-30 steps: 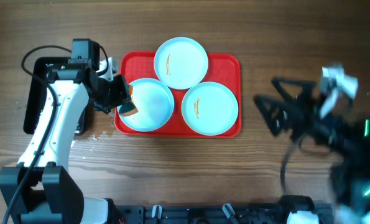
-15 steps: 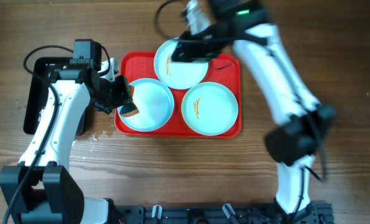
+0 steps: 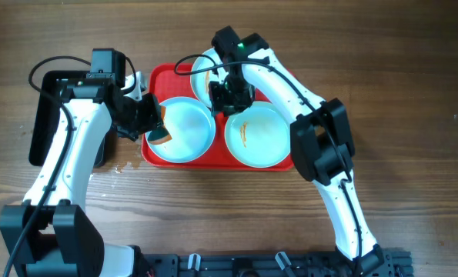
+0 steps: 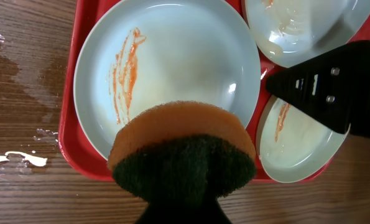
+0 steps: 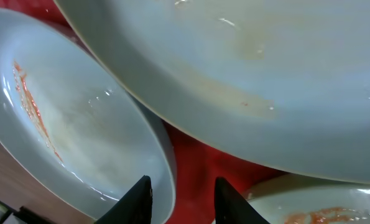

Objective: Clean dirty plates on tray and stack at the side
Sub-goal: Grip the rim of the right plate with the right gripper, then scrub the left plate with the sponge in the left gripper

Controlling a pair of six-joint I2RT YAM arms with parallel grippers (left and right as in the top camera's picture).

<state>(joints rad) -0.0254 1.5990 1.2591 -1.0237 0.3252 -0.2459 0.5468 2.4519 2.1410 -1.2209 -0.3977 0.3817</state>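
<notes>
Three pale plates lie on the red tray (image 3: 167,75): a left plate (image 3: 188,131), a top plate (image 3: 248,71) and a right plate (image 3: 263,138). My left gripper (image 3: 153,123) is shut on an orange and green sponge (image 4: 181,143), held over the left plate's (image 4: 172,56) near edge beside its orange smear. My right gripper (image 3: 229,100) hangs low where the three plates meet. In the right wrist view its jaws (image 5: 183,179) stand partly apart astride one smeared plate's rim (image 5: 171,180). Red tray (image 5: 197,162) shows between that rim and the right finger.
A black tray (image 3: 42,100) lies at the far left under my left arm. Water patches wet the wood (image 4: 17,158) beside the red tray's left edge. My right arm (image 3: 321,138) arches over the right plate and the tray's right end.
My right arm has swung in from the table's right side to the middle of the tray, and its jaws have narrowed. The left arm and sponge have stayed put.
</notes>
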